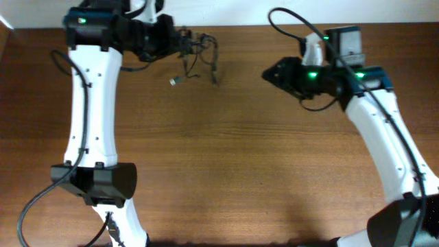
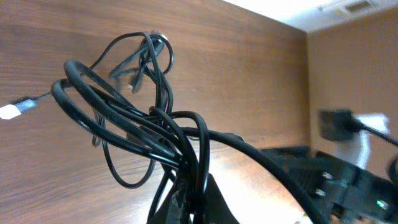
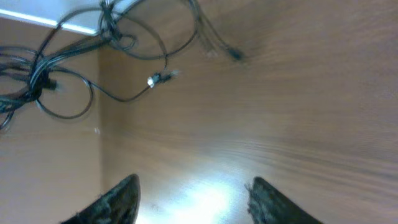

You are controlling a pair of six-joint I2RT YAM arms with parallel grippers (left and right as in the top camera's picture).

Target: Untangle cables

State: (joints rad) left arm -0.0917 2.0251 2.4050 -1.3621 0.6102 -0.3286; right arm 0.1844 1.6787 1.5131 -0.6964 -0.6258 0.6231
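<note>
In the overhead view the left gripper [image 1: 181, 42] is lost against its own dark housing, so its jaws cannot be read there. In the left wrist view only the finger bases are seen, cut off at the 6 o'clock edge, and the pinched strands cannot be counted. The right wrist view is blurred, and the fingers [image 3: 118, 199] are cropped by the bottom edge.

The left arm [image 1: 92, 103] is stretched from the 7 o'clock corner of the table [image 1: 226, 165] up to 11 o'clock, with its wrist turned toward 3 o'clock. The left gripper is closed tight on the cables [image 1: 199, 49], which are drawn together into its pinch. The right arm [image 1: 384, 130] is reached from the 5 o'clock corner to about 1 o'clock. The right gripper [image 1: 269, 74] is pointed toward 9 o'clock, well apart from the cables, with its jaws spread wide over bare wood.

The cables are found near 12 o'clock, by the table's far edge and just to the right of the left gripper. A thin black tangle of overlapping loops is seen. From it a silver plug [image 1: 174, 81] is trailed toward 7 o'clock and a dark plug end [image 1: 215, 81] toward 5 o'clock. Whether either end touches the wood cannot be told.
</note>
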